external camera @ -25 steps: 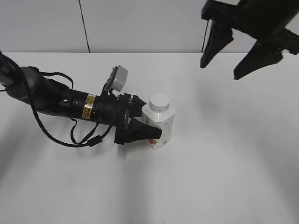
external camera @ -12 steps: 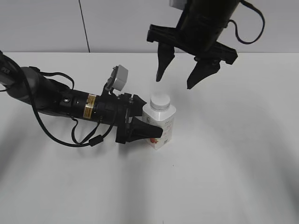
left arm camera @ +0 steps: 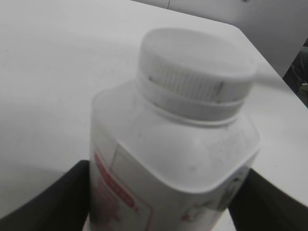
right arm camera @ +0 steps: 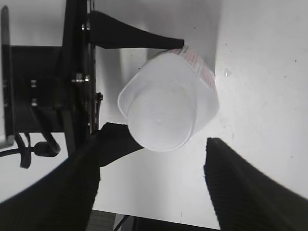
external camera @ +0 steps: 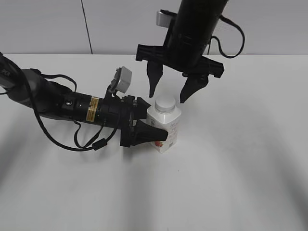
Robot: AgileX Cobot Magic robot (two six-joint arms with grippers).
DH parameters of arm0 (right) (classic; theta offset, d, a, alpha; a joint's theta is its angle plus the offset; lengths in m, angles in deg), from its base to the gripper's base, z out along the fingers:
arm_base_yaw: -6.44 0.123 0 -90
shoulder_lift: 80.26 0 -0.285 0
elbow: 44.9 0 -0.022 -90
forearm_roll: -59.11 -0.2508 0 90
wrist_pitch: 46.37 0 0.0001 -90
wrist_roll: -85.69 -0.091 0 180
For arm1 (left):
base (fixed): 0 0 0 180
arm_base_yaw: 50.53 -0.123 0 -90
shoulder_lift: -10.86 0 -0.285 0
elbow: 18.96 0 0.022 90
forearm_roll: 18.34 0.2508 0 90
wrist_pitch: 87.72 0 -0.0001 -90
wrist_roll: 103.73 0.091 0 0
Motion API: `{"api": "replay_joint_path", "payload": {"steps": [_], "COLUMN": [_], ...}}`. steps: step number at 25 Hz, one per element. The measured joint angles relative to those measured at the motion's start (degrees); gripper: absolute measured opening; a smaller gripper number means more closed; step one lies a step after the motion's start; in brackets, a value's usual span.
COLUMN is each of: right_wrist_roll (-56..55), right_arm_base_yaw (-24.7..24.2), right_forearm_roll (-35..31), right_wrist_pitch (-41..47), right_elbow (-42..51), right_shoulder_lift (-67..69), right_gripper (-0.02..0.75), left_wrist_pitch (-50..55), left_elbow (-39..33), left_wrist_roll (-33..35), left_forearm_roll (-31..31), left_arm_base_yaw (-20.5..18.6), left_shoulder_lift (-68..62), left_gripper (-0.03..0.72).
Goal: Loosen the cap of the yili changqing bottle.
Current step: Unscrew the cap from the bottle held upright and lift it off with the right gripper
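You are looking at one bottle [external camera: 163, 126] standing upright on the white table [external camera: 240, 168], near its middle, with one white cap [external camera: 165, 104] sitting on its neck. Two hands are working around it. Your left hand [external camera: 147, 125] is lying low along the table and clamping the bottle's body, one dark finger [external camera: 150, 135] pressing the labelled front and the other mostly hidden behind. Your right hand [external camera: 169, 91] is hanging directly above the cap, pointing down, its two fingers spread apart on either side and touching nothing. From the right wrist, the cap [right arm camera: 161, 120] is showing between those fingers [right arm camera: 238, 187].
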Motion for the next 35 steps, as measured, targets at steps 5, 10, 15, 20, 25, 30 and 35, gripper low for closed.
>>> {"api": "replay_joint_path", "payload": {"steps": [5, 10, 15, 20, 25, 30, 35], "right_wrist_roll": [-0.19, -0.19, -0.14, -0.14, -0.14, -0.14, -0.14], "right_arm_base_yaw": [0.2, 0.2, 0.2, 0.2, 0.25, 0.49, 0.49], "right_forearm_roll": [0.64, 2.89, 3.01, 2.92, 2.9, 2.85, 2.85], "right_wrist_pitch": [0.0, 0.0, 0.0, 0.0, 0.0, 0.0, 0.0], "right_elbow": [-0.07, -1.05, -1.09, -1.09, -1.09, -1.09, -1.09], "right_shoulder_lift": [1.54, 1.68, 2.14, 2.14, 2.14, 2.14, 3.04], "right_gripper": [0.535, 0.535, 0.535, 0.535, 0.533, 0.533, 0.533], "left_wrist_pitch": [0.0, 0.0, 0.0, 0.0, 0.0, 0.0, 0.05], "left_elbow": [0.0, 0.0, 0.0, 0.0, 0.0, 0.0, 0.0], "left_wrist_roll": [0.0, 0.0, 0.0, 0.0, 0.0, 0.0, 0.0], "left_forearm_roll": [-0.02, -0.07, -0.09, -0.14, -0.14, -0.14, -0.14], "left_arm_base_yaw": [0.0, 0.0, 0.0, 0.0, 0.0, 0.0, 0.0], "left_shoulder_lift": [0.0, 0.0, 0.0, 0.0, 0.0, 0.0, 0.0], "left_gripper": [0.505, 0.505, 0.505, 0.505, 0.505, 0.505, 0.505]}}
